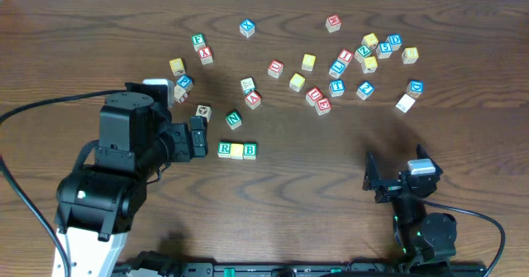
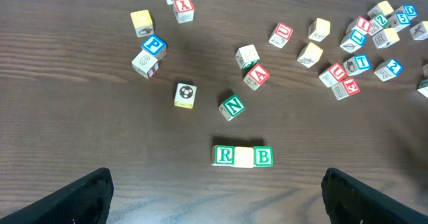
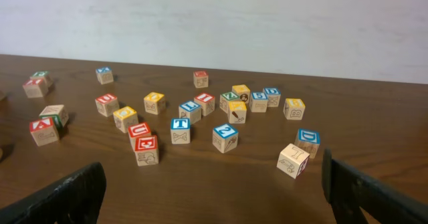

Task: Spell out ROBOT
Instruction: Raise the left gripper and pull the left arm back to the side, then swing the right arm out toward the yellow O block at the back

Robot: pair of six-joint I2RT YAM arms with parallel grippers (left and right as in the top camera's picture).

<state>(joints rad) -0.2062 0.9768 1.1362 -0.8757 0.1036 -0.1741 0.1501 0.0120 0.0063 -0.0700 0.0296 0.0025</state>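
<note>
A short row of three blocks [image 1: 237, 150] lies on the table: a green R [image 2: 224, 155], a pale block with no letter showing [image 2: 244, 156], and a green B [image 2: 263, 156], all touching. My left gripper [image 1: 197, 136] is open and empty, just left of the row; in the left wrist view its fingers [image 2: 217, 197] are spread wide below the row. My right gripper [image 1: 372, 178] is open and empty at the front right, facing the scattered blocks [image 3: 214, 190]. A blue T block [image 1: 336, 87] lies among them and also shows in the right wrist view [image 3: 180, 130].
A green N block [image 1: 234, 120] and a block with a ball picture [image 1: 203, 112] lie just behind the row. Several loose letter blocks are scattered across the far half, densest at the right [image 1: 368, 50]. A pale block [image 3: 293, 160] lies close to my right gripper.
</note>
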